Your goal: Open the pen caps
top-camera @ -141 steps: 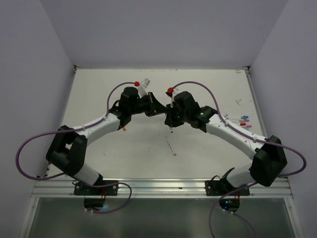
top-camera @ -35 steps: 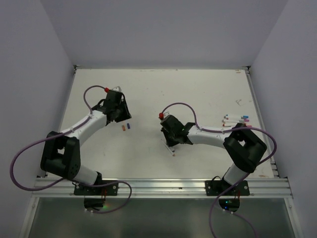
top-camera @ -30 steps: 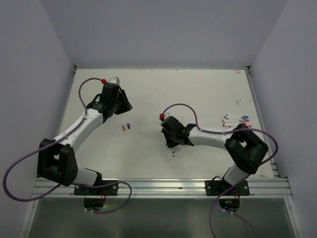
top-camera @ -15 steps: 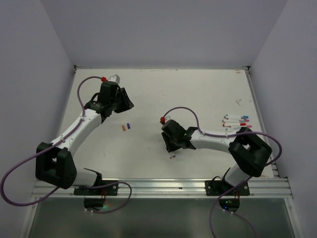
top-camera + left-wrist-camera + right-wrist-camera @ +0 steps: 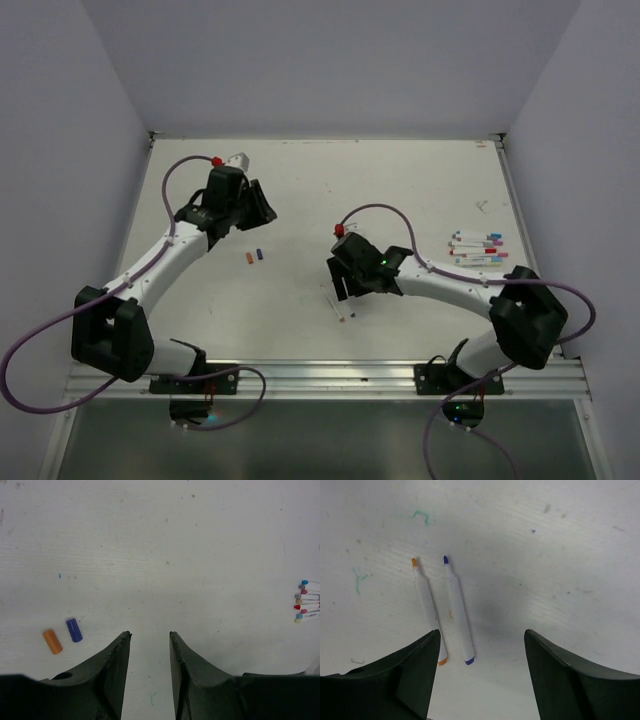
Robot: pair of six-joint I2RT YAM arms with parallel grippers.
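Right tool parted, caps near left tool

The left arm and the right arm are each made of white tubes joined by chunky black parts. A thin purple cable loops out from each arm. A small red knob sits near each wrist. A tiny green light glows on the right arm. Each arm stands on a black foot. The left pincer and the right pincer both have smooth black fingers.
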